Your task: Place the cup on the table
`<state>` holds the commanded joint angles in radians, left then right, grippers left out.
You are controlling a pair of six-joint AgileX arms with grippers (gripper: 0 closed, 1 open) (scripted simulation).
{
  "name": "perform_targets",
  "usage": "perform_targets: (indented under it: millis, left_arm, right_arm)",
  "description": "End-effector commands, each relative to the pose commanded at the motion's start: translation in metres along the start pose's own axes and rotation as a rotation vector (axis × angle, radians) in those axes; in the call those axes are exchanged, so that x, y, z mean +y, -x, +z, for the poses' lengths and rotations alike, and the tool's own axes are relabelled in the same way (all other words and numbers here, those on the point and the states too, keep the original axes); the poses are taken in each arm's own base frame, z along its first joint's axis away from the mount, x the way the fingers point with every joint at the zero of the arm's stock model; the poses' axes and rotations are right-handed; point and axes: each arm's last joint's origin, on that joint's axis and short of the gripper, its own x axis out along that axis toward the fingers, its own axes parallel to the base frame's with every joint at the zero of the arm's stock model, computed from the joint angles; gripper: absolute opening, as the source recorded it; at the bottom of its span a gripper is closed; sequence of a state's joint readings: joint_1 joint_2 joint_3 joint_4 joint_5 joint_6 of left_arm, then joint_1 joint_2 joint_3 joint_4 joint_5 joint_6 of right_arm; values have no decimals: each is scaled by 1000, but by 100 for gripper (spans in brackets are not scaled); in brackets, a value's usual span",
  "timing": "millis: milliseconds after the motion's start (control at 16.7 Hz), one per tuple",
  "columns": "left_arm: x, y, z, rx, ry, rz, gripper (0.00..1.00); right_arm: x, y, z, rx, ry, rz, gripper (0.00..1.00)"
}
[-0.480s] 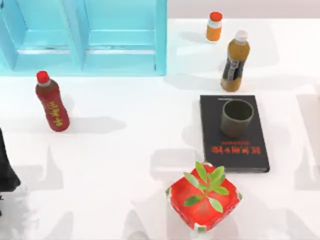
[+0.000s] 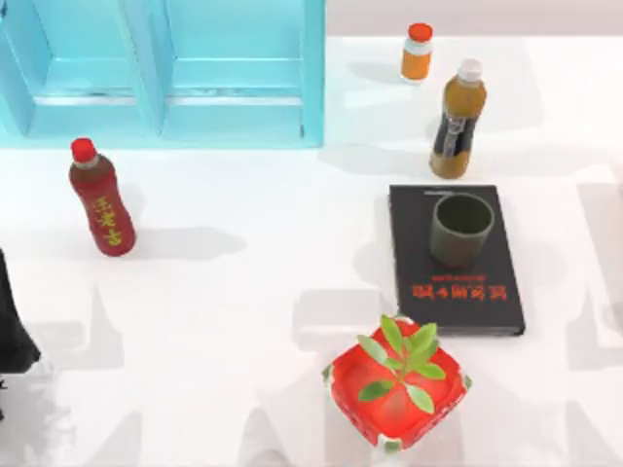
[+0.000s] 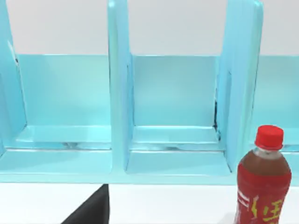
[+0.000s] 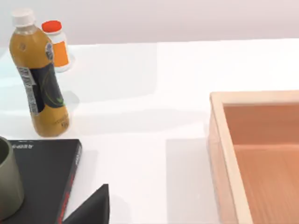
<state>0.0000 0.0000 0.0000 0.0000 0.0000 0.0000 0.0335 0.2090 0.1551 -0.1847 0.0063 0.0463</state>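
On the black book (image 2: pixel 455 258), upright toward its far end, stands the cup (image 2: pixel 461 230), interior dark and empty, not on the table (image 2: pixel 243 282). Right wrist view adds a wooden tray (image 4: pixel 254 154), empty, beside the book. Left arm (image 2: pixel 12 321) sits parked at the left edge, well apart from the cup; neither gripper's state can be told.
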Motion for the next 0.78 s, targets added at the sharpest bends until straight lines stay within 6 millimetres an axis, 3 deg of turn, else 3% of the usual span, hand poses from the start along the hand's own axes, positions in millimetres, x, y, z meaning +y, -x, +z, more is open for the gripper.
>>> perform_targets:
  millis: [180,420,600,780]
  left_arm:
    - [0,0,0,0,0,0,100]
    - [0,0,0,0,0,0,100]
    - [0,0,0,0,0,0,100]
    - [0,0,0,0,0,0,100]
  right_arm:
    - [6,-5,30,198,-44,17,100]
    - [21,-24,91,442,-107,40,100]
    - [39,-53,141,602,-142,52,100]
    - [63,-96,177,768,-155,51,100]
